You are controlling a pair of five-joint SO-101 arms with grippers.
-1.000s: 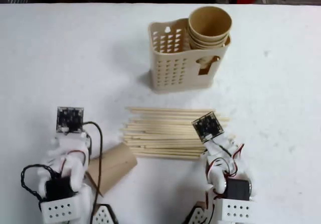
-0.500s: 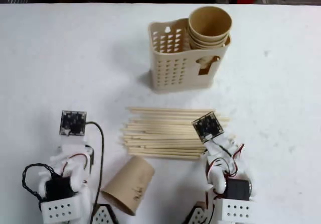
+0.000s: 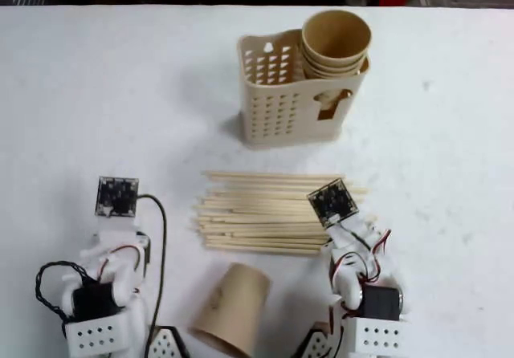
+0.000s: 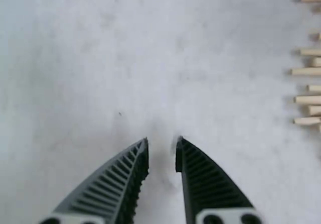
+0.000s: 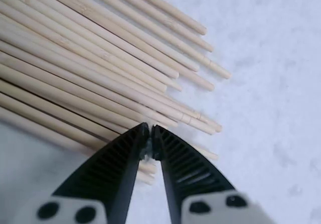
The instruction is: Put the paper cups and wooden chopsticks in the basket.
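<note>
Two robot arms sit at the near edge of a white table (image 3: pixel 120 93), with the task part done. A cream perforated basket (image 3: pixel 281 109) stands upright toward the far side and holds a nested stack of brown paper cups (image 3: pixel 336 41) in its right-hand end. The wooden chopsticks (image 3: pixel 265 212) lie loose on the table in a flat pile between the basket and the arms, running side to side. One more paper cup (image 3: pixel 231 308) lies tipped on its side between the two arm bases, just short of the pile, with its narrow base toward the chopsticks and its mouth toward the near edge. The left gripper (image 4: pixel 161 148) hovers over bare table beside the chopstick ends, its dark ribbed fingers parted by a narrow gap with nothing between them. The right gripper (image 5: pixel 150 133) is poised over the other end of the pile, its fingertips pressed together and holding nothing that can be made out.
</note>
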